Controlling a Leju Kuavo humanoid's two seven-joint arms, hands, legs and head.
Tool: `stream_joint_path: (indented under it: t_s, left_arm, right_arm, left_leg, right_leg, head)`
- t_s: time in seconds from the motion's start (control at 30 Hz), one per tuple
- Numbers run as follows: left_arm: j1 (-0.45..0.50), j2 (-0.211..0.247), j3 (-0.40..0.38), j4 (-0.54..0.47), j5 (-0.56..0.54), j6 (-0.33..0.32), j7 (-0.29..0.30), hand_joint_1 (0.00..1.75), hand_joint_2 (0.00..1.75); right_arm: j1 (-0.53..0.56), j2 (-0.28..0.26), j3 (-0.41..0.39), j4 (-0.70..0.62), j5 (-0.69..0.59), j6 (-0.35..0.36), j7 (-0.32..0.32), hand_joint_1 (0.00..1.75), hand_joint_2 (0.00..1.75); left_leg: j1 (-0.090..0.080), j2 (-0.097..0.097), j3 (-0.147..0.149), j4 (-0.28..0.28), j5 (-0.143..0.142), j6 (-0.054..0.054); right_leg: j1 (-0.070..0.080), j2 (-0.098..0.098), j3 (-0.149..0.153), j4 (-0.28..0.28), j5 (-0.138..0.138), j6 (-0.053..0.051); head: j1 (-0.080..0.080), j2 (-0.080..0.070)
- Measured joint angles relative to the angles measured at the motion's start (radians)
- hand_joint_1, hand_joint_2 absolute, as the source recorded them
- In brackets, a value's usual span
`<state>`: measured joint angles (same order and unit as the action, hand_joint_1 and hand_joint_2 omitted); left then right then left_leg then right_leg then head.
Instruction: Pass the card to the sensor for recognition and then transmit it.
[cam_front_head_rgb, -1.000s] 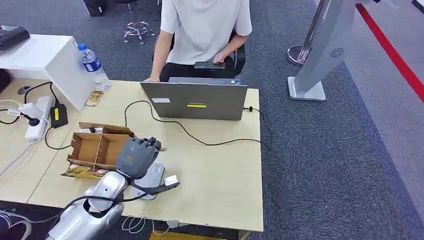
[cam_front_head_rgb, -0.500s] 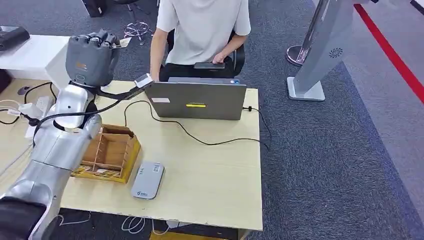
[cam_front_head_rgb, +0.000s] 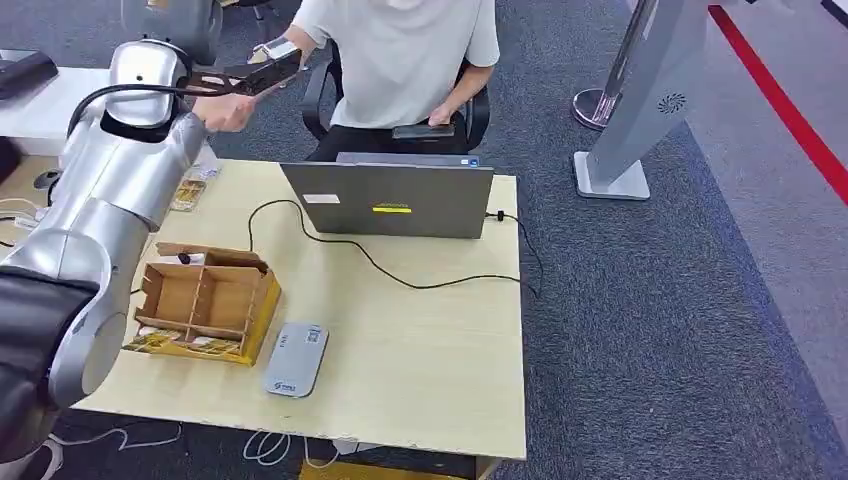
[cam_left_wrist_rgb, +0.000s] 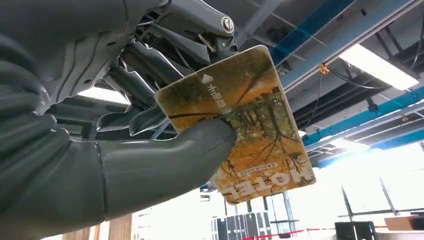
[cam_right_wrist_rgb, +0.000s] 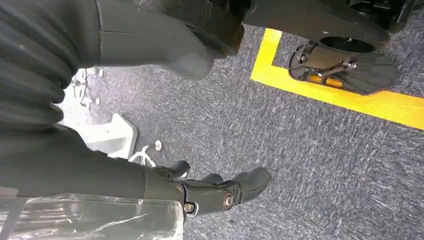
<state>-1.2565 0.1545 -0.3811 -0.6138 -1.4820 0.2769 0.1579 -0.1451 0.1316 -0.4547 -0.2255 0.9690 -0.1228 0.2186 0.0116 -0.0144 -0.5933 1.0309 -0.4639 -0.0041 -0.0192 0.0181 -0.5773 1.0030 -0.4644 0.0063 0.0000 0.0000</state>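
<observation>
My left hand (cam_left_wrist_rgb: 150, 135) pinches a yellow hotel card (cam_left_wrist_rgb: 250, 130) between the thumb and the fingers; ceiling lights show behind it. In the head view the left arm is raised high at the far left, and the left hand (cam_front_head_rgb: 168, 14) is cut by the top edge. A person's hand (cam_front_head_rgb: 226, 108) reaches out just below my raised wrist. The grey card sensor (cam_front_head_rgb: 296, 360) lies flat on the table's near side. My right hand (cam_right_wrist_rgb: 215, 192) hangs over the carpet, fingers apart, holding nothing.
A person (cam_front_head_rgb: 400, 60) sits behind an open laptop (cam_front_head_rgb: 395, 200) at the table's far edge, with a black cable trailing across the top. A cardboard divider box (cam_front_head_rgb: 205, 300) stands left of the sensor. A grey stand base (cam_front_head_rgb: 615, 180) is on the carpet to the right.
My left arm has lifted from above the sensor, up and back toward the seated person, carrying the card. The person's arm has stretched out toward my hand.
</observation>
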Motion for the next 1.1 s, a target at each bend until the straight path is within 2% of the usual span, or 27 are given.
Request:
stream_joint_path:
  t_s: [0.2, 0.23, 0.8, 1.03, 1.1]
  left_arm:
    - [-0.015, -0.006, 0.0, 0.029, 0.014, 0.005, -0.005, 1.75, 1.75]
    - [-0.015, -0.006, 0.0, 0.033, 0.015, 0.007, -0.005, 0.0, 1.75]
    - [-0.013, -0.001, 0.0, 0.063, 0.036, 0.029, -0.004, 0.0, 1.75]
    - [0.036, 0.021, 0.004, 0.052, 0.099, 0.048, -0.065, 0.0, 1.75]
    - [0.081, 0.041, 0.012, 0.005, 0.172, 0.049, -0.114, 0.0, 1.75]
  right_arm:
    - [0.0, 0.0, 0.0, 0.0, 0.004, 0.0, -0.002, 0.0, 1.75]
    - [0.0, 0.0, 0.0, 0.0, 0.004, 0.0, -0.002, 0.0, 1.75]
    - [0.001, 0.0, 0.0, 0.003, 0.01, -0.002, -0.001, 0.0, 1.75]
    - [0.013, 0.0, -0.001, 0.003, -0.007, -0.013, -0.01, 0.0, 1.75]
    - [0.016, 0.0, -0.007, 0.003, -0.02, -0.022, -0.017, 0.0, 1.75]
  left_leg:
    - [0.001, 0.0, 0.0, 0.0, 0.0, 0.0]
    - [0.001, 0.0, 0.0, 0.0, 0.0, 0.0]
    - [0.001, 0.0, -0.001, 0.0, 0.0, 0.0]
    - [0.001, 0.0, -0.001, 0.0, 0.0, 0.0]
    - [0.0, 0.0, -0.001, -0.001, 0.0, 0.0]
  right_leg:
    - [0.0, 0.0, -0.001, 0.0, 0.0, 0.0]
    - [0.0, 0.0, -0.001, 0.001, 0.0, 0.0]
    - [0.0, -0.001, -0.001, 0.001, 0.0, 0.0]
    - [0.0, -0.001, -0.001, 0.001, 0.0, 0.0]
    - [0.0, 0.0, 0.0, 0.001, 0.0, 0.0]
  head:
    - [0.0, 0.0]
    - [0.0, 0.0]
    - [-0.001, 0.0]
    - [-0.001, 0.0]
    - [-0.001, 0.0]
